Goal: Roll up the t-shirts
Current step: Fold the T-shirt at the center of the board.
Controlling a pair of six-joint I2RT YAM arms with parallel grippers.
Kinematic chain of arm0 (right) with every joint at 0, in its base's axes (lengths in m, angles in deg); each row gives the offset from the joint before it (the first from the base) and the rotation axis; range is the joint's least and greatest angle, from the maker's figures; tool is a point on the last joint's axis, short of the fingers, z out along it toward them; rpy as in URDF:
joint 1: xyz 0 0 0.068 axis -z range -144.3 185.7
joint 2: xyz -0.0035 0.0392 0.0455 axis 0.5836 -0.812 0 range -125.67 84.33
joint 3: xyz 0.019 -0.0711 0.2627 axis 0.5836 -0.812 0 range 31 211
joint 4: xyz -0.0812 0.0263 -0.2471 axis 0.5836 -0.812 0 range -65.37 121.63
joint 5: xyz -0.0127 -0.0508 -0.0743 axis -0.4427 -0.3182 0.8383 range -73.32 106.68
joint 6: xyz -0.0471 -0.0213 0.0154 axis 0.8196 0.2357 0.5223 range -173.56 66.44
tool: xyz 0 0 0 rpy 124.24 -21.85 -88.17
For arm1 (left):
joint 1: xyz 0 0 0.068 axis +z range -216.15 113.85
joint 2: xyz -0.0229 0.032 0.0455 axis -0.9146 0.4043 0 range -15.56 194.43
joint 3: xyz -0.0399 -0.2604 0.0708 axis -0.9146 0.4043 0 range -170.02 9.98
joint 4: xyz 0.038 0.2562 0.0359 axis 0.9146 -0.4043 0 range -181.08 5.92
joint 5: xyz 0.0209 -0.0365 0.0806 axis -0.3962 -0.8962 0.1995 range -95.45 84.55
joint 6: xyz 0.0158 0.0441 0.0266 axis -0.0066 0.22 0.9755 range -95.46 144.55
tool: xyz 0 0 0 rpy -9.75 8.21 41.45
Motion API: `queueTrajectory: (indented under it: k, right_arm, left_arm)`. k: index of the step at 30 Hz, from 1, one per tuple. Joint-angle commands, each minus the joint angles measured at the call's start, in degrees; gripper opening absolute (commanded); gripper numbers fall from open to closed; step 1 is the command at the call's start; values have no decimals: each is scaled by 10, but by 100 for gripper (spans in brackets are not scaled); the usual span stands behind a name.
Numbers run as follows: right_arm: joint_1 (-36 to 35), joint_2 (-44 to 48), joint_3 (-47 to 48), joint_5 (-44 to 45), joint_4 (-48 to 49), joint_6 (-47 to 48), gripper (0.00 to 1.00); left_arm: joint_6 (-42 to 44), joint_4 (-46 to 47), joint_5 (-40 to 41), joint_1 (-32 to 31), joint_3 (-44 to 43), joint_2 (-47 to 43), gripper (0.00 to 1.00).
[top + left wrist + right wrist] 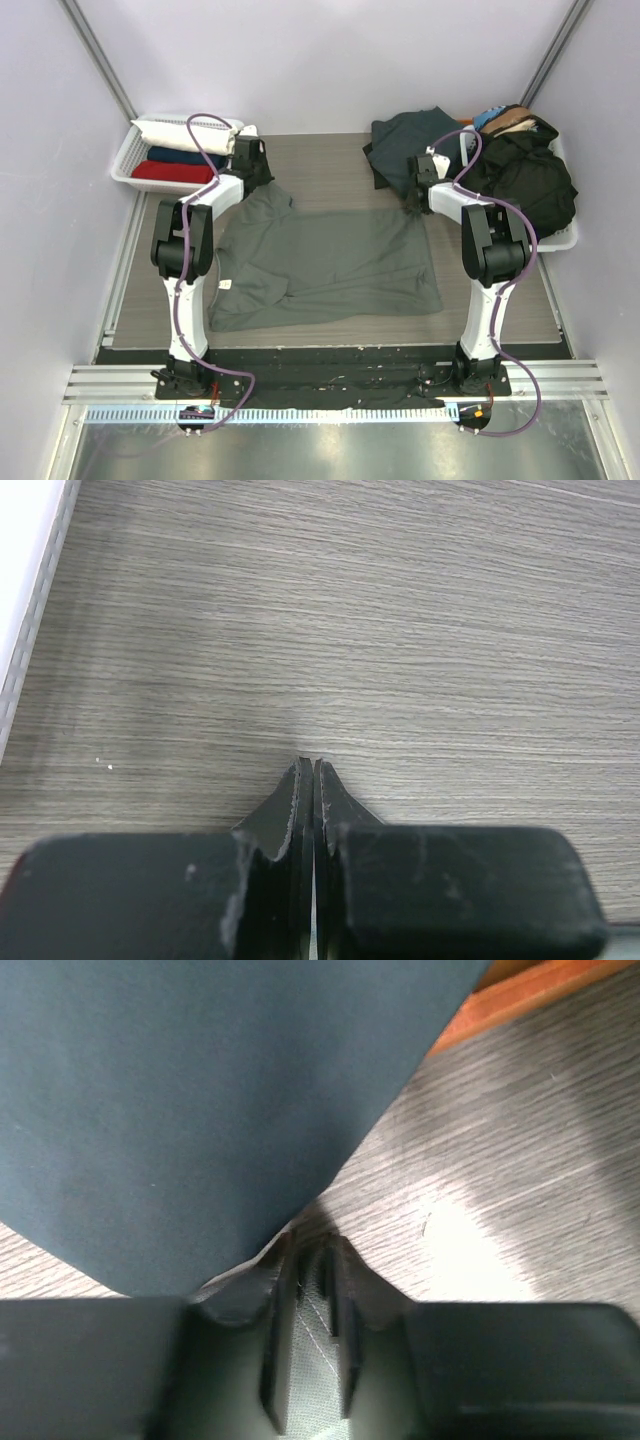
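A grey-green t-shirt [330, 265] lies spread flat in the middle of the table. My left gripper [252, 160] is by its far left sleeve, and in the left wrist view the gripper [306, 765] is shut on the shirt's edge, with bare wood ahead. My right gripper [418, 185] hovers at the shirt's far right corner. In the right wrist view this gripper [315, 1245] has its jaws slightly apart, and a stitched hem of the grey-green t-shirt [322, 1335] shows in the gap. A dark teal t-shirt [200, 1090] lies just ahead of it, also seen crumpled [405, 140] from above.
A white lattice basket [130, 160] at the far left holds white, navy and red shirts; its edge [20, 590] shows beside my left gripper. A second basket [560, 240] at the far right is heaped with black clothes [525, 185]. Walls close in on three sides.
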Motion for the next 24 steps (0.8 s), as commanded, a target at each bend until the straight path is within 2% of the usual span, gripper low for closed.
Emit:
queueTrajectory:
  k: [1,2,5,10,11,12,16,18,21,24]
  right_arm:
    - [1,7,22,30,14,4,21]
    - [1,8,22,35,10,6,22]
    - [0,13,17,49,9,8,33]
    - [0,11,22,57,11,12,37]
    - [0,10,22,55,10,11,36]
    - [0,9,23,54,11,11,28]
    - [0,10,21,67,11,12,26]
    - [0,11,20,69,12,12,13]
    - [0,18,15,69,12,11,14]
    - [-3,28,10,72,11,13,1]
  left_arm:
    - [8,20,-3,2,-20,2,0]
    - [9,21,-3,2,-18,-1,0]
    - [11,26,-5,2,-8,-12,0]
    - [13,29,-3,2,2,-21,0]
    - [13,29,-2,2,1,-23,0]
    - [14,29,0,2,2,-23,0]
    - [17,29,2,2,2,-26,0]
    - [18,29,3,2,4,-31,0]
    - [19,29,7,3,11,-44,0]
    - [22,29,12,2,23,-56,0]
